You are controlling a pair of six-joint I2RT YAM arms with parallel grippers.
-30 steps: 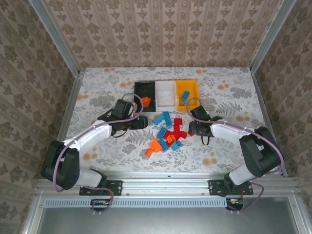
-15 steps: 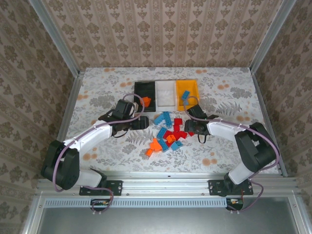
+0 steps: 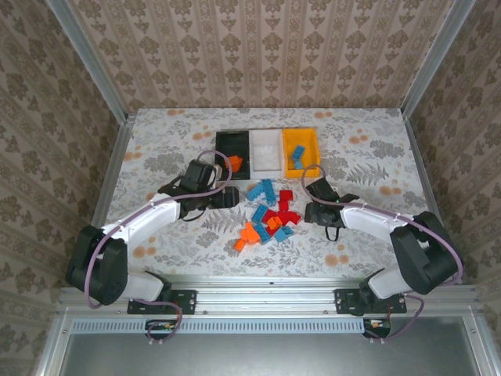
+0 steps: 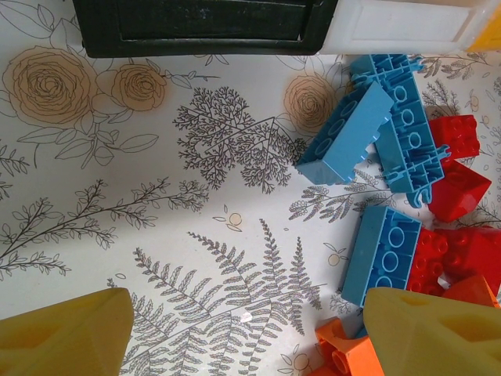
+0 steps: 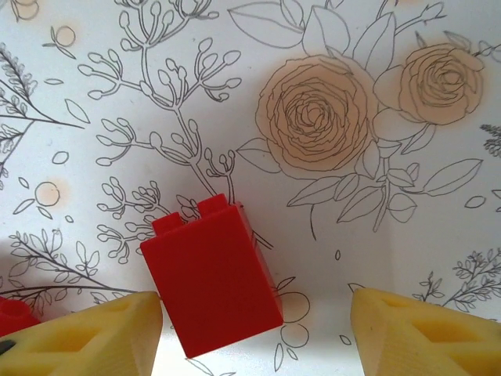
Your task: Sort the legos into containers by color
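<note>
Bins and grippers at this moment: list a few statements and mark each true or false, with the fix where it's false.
1. The black bin holds an orange brick. True.
2. The yellow bin holds a red brick. False: the brick in it is a blue brick.
3. The white bin stands between the black and yellow ones. True.
4. The left gripper is shut on a blue brick. False: its jaws stand open and grip nothing.
5. The right gripper is open, with a red brick lying on the table between its fingers. True.
</note>
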